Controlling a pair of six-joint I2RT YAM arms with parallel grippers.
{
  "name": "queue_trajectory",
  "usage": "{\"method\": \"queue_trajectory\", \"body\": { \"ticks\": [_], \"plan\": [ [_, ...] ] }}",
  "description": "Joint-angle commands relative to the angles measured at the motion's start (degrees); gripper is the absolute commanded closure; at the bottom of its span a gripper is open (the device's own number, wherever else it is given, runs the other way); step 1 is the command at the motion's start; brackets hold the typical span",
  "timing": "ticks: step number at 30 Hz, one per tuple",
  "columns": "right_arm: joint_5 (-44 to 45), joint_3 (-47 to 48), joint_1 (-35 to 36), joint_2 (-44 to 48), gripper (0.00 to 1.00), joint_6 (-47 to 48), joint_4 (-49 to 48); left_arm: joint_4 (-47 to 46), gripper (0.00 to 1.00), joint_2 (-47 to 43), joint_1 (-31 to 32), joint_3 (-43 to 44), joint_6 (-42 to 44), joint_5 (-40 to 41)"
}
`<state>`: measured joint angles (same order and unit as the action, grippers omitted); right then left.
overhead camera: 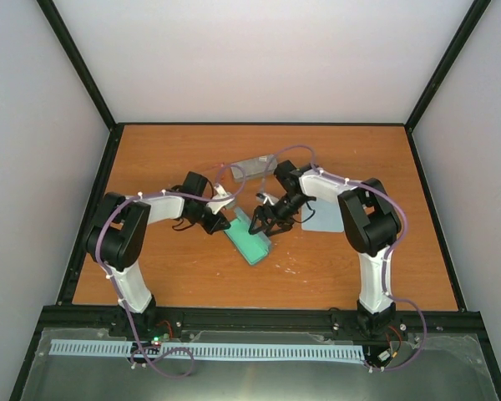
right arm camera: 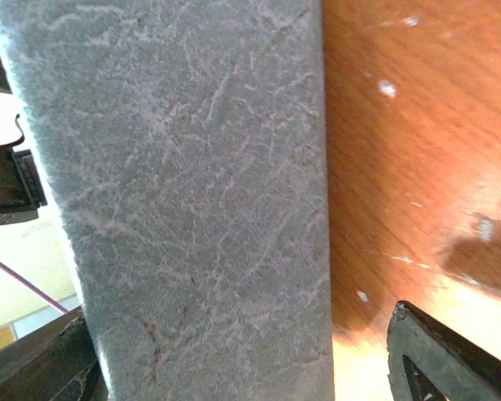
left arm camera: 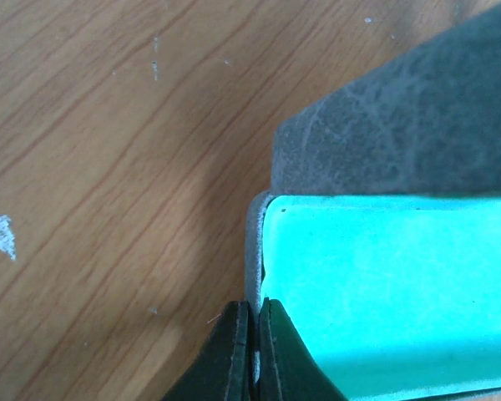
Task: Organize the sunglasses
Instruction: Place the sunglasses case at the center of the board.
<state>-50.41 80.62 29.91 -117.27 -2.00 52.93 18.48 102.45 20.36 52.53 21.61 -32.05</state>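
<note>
Top external view: the tabletop (overhead camera: pixel 150 167) is hemmed by black rails on its left, far and right edges, with pale walls rising behind them. Bare wood lies open across the upper left, the upper right corner and the strip along the bottom of the frame, above the arm bases. The middle is crowded. An open case (overhead camera: pixel 252 244) lies there with its teal lining up and its long axis running from upper left to lower right. A closed grey case (overhead camera: pixel 255 166) sits above it, lying nearly left to right. A pale blue cloth (overhead camera: pixel 324 220) shows partly under the right arm.

The left gripper (overhead camera: pixel 220 220) is at the open case's upper left end, and the right gripper (overhead camera: pixel 264 224) just beside it at the upper right.

Left wrist view: the left gripper's (left arm camera: pixel 252 316) jaws are pressed together on the thin grey rim at a corner of the open case (left arm camera: pixel 392 292), and a dark grey flap (left arm camera: pixel 401 117) rises behind the lining.

Right wrist view: the right gripper's (right arm camera: pixel 234 334) jaws stand wide apart, straddling a grey leathery surface (right arm camera: pixel 184 184). Bare wood shows between it and the right finger.

The sunglasses cannot be picked out in any view, so their place, heading and long axis cannot be told.
</note>
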Motion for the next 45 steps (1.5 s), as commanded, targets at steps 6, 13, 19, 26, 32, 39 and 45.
{"method": "queue_trajectory", "body": {
  "ticks": [6,13,19,26,32,39,45],
  "plan": [
    [14.4,-6.1,-7.3,15.9,0.16,-6.8,-4.7,1.0,1.0,-2.5,0.2,3.0,-10.0,-1.0],
    [31.2,-18.1,-6.9,32.6,0.2,-17.4,-10.7,1.6,1.0,2.9,0.2,11.5,-18.6,0.1],
    [38.1,-29.9,1.7,38.7,0.7,-27.5,-18.3,0.4,1.0,7.4,0.2,14.7,-21.6,4.4],
    [45.6,-31.5,7.5,34.9,0.85,-32.9,-22.4,0.0,1.0,10.6,0.4,15.6,-22.7,7.8],
    [47.1,-29.1,8.3,26.9,0.86,-34.0,-25.3,-0.3,0.96,9.7,0.5,14.4,-22.7,9.3],
    [47.4,-26.0,8.8,19.4,0.86,-34.3,-28.3,0.0,0.84,8.4,0.6,13.3,-21.8,10.5],
    [47.8,-24.1,8.9,16.9,0.86,-34.6,-29.3,0.0,0.7,6.2,0.6,11.5,-21.0,11.5]
  ]
}}
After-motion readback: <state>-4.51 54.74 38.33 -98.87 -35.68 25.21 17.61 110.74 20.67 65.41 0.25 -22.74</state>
